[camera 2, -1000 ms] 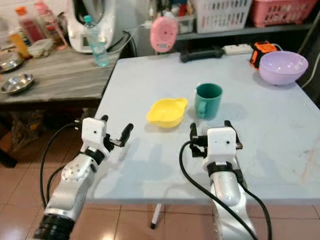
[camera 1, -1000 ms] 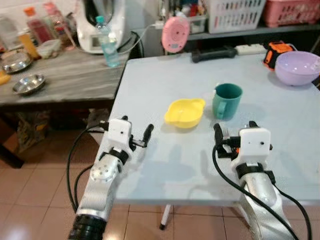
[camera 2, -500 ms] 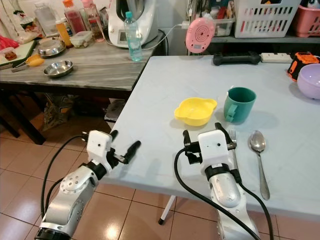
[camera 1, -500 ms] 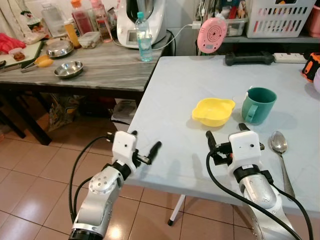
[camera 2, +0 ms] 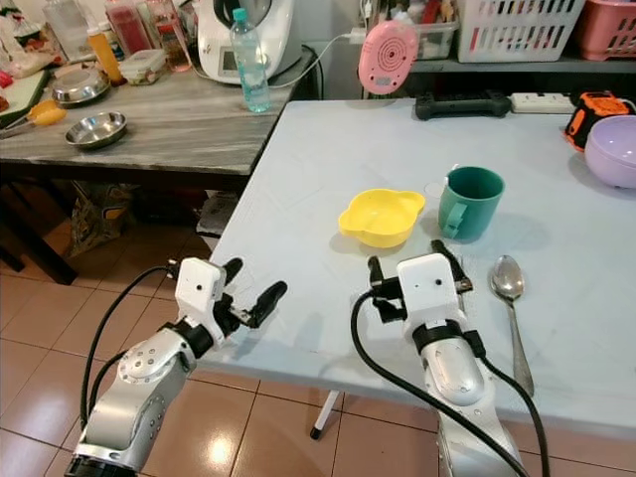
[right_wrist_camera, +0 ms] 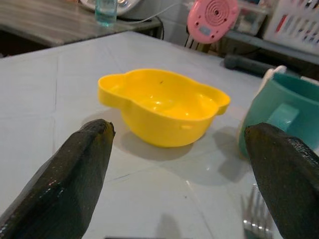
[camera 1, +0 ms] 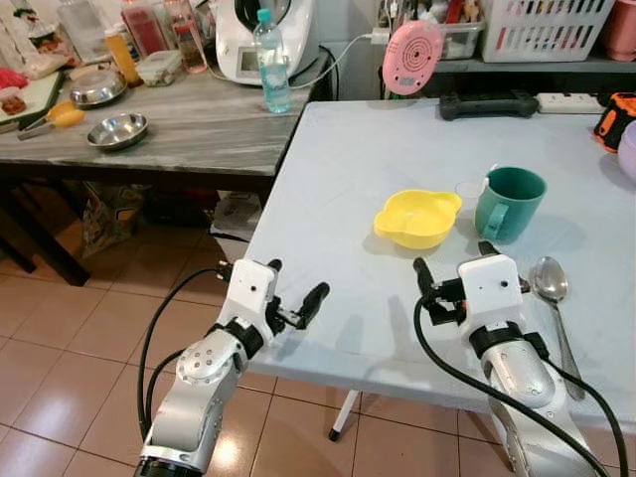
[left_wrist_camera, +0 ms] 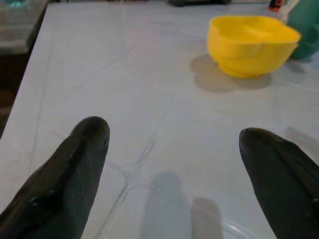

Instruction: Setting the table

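Note:
A yellow bowl point(camera 1: 417, 217) and a green mug point(camera 1: 509, 203) stand side by side in the middle of the pale grey table point(camera 1: 378, 149). A metal spoon point(camera 1: 553, 290) lies in front of the mug. My right gripper point(camera 1: 453, 258) hovers open just in front of the bowl and mug, nothing between its fingers. Fork tines point(right_wrist_camera: 255, 219) lie on the table close under its mug-side finger. My left gripper point(camera 1: 296, 281) is open over the table's near left corner, pointing toward the bowl point(left_wrist_camera: 251, 45), which is well ahead of it.
A wooden side table point(camera 1: 169, 129) on the left carries steel bowls point(camera 1: 117, 130), a water bottle point(camera 1: 272, 62) and an appliance. At the far edge are a pink round device point(camera 1: 411, 57), a black bar point(camera 1: 487, 104), an orange tool and a purple bowl point(camera 2: 613, 151). Tiled floor lies below.
The camera has pulled back and swung left, then shifted slightly. A spoon now lies to the right of my right gripper, where none showed one second ago. Both grippers stay open.

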